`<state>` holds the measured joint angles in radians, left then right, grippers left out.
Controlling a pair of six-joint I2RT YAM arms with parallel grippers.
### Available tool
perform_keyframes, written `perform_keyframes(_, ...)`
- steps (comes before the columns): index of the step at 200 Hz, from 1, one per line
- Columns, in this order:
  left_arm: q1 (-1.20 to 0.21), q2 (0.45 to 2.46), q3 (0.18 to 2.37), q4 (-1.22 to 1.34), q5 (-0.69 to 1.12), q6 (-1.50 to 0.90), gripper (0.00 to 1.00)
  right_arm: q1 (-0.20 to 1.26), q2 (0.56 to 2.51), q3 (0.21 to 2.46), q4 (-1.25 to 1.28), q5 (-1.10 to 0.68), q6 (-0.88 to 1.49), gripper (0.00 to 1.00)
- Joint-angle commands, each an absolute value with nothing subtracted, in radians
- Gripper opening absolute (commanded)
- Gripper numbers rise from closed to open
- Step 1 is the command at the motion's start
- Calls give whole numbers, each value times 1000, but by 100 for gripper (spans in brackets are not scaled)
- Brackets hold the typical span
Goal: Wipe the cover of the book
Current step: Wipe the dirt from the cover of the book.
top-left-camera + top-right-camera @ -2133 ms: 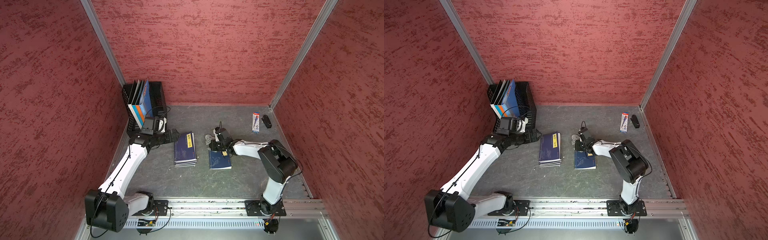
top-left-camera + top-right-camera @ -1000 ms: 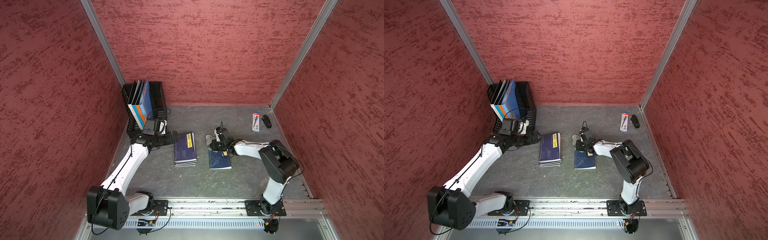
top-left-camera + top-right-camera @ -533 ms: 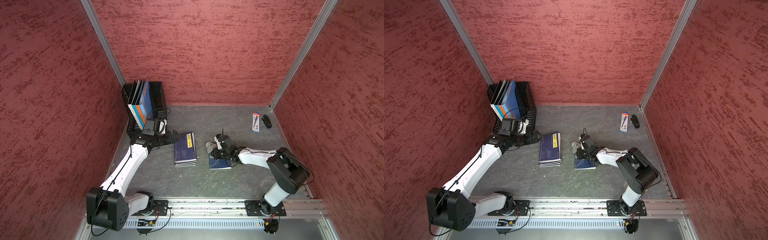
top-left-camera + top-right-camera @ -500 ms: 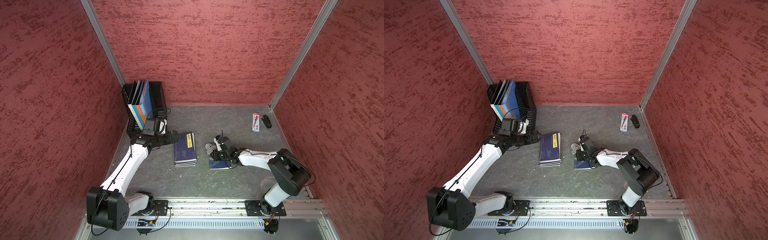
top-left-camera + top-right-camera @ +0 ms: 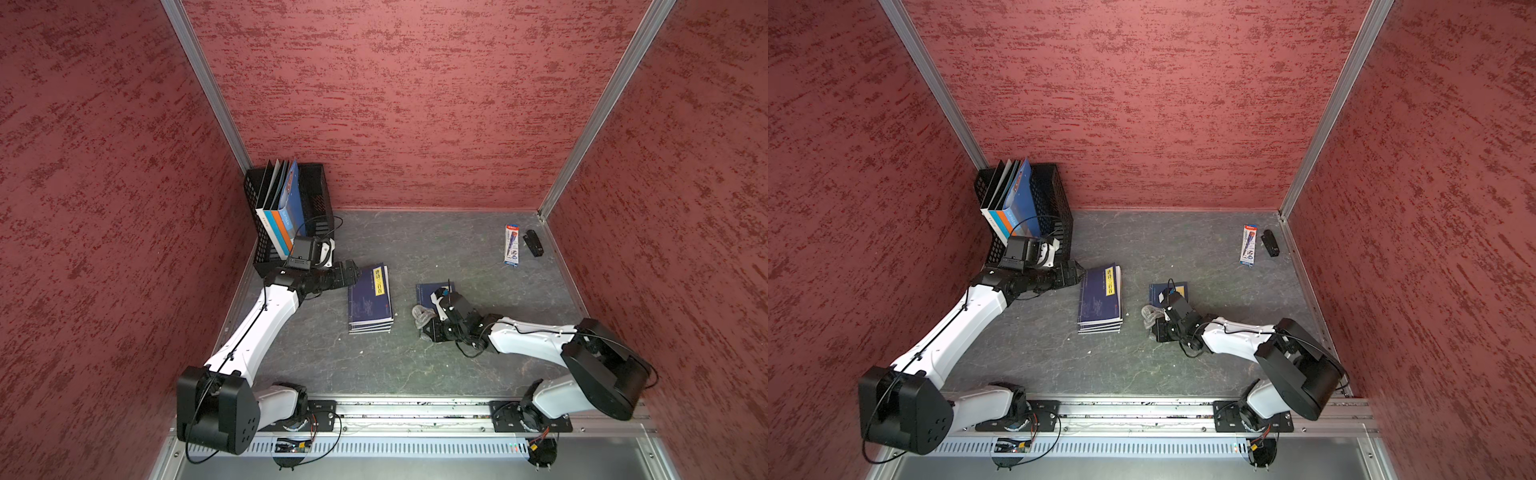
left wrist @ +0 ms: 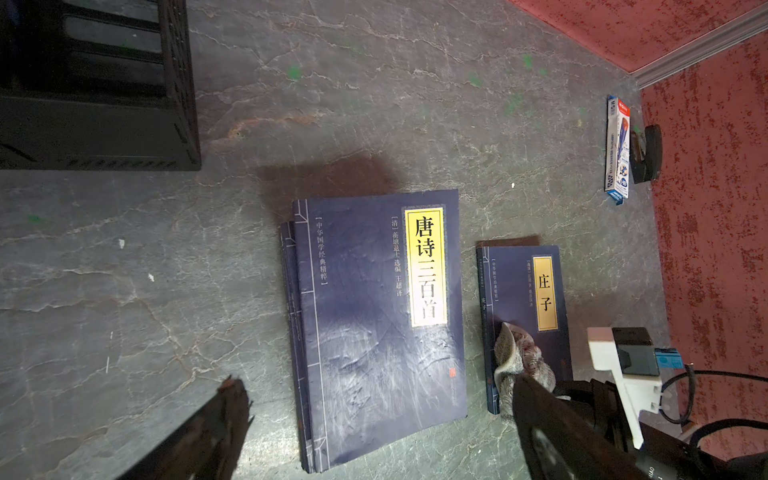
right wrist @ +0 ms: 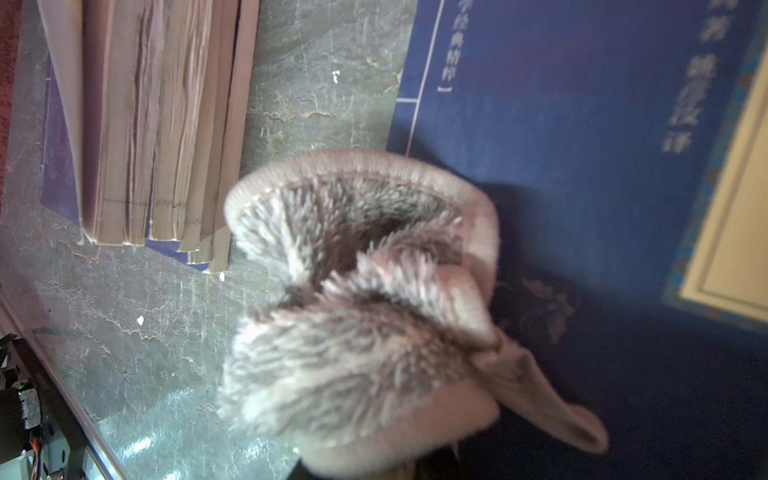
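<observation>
**Work item.** The small dark-blue book (image 5: pixel 432 291) with a yellow title label lies flat, cover up, near the middle of the grey stone-pattern worktop (image 5: pixel 457 245). In both top views the right arm covers the near half of the book.

**Right end effector.** The right gripper (image 5: pixel 432 326) is clenched on a grey fluffy cloth (image 5: pixel 420 316). The cloth bunches out ahead of the jaws and rests on the near part of the cover, along the spine-side edge. In the right wrist view the cloth (image 7: pixel 357 299) partly overhangs that edge onto the worktop. The cloth hides the gripper's own fingers in that view.

**Left end effector.** The left gripper (image 5: pixel 352 273) is released, with the jaws spread wide and nothing between them. It hangs at the far left corner of a stack of larger dark-blue books (image 5: pixel 370 301). The stack lies to the left of the small book, close to it but not touching. In the left wrist view the fingers (image 6: pixel 216 419) frame the stack from above, clear of it.

**Other items.**
- A black mesh file rack (image 5: pixel 318 203) holding upright folders stands in the far left corner of the worktop.
- A white-and-blue pen carton (image 5: pixel 511 245) and a small black object (image 5: pixel 532 243) lie side by side near the far right corner.
</observation>
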<state>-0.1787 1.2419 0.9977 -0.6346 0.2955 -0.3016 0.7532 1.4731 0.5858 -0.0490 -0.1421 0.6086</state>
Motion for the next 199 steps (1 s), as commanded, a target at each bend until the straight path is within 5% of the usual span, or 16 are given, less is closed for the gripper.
perform_keyframes(1,-175,1235,1008,-627,309,-297,100,712,1548,571,-216,-64,594,20)
perform_keyframes(115,-179,1198,984,-623,325,-319,100,505,1859,931,-177,-93,414,20)
perform_keyframes(199,-202,1273,1016,-581,334,-315,100,547,1531,599,-305,-75,539,21)
